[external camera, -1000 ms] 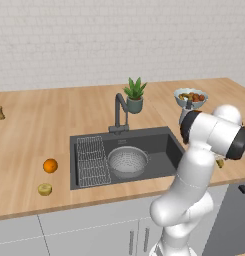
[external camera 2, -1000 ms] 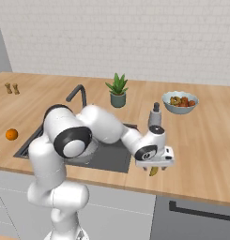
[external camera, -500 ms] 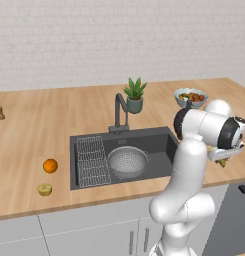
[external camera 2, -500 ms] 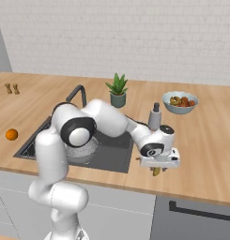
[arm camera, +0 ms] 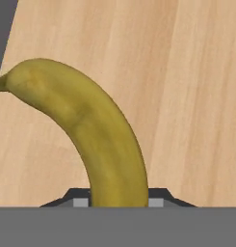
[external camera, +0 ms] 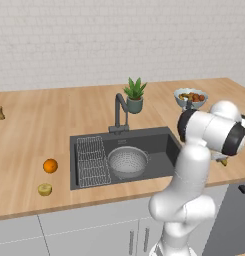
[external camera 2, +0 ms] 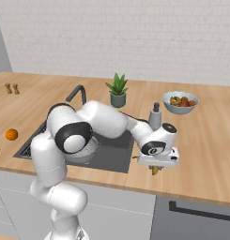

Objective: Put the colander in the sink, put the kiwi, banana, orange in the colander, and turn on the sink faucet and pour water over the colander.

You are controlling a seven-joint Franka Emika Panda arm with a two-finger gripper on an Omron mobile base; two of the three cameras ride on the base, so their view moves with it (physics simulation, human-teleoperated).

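One of three fruits being dealt with: banana [arm camera: 105, 135], flat on the wooden table [arm camera: 196, 96] to the right of the sink [external camera: 164, 142], near the front edge. Jaws down over it, pressed against both flanks of the lower curve, so pinching banana, by the look of the hand view. Not lifted yet, resting on the wood. Colander [external camera: 127, 161] already in the sink beside the wire rack [external camera: 92, 160], nothing in it. Orange [external camera: 50, 165] and kiwi [external camera: 44, 189] well apart on the table left of the sink. Faucet [external camera: 119, 112] behind the basin, no water. Handling guess: light, slightly soft, smooth curved skin, liable to swivel or slide if held off-centre. Best taken across the thick middle, squeezed gently to avoid bruising, lowered into the colander rather than dropped.
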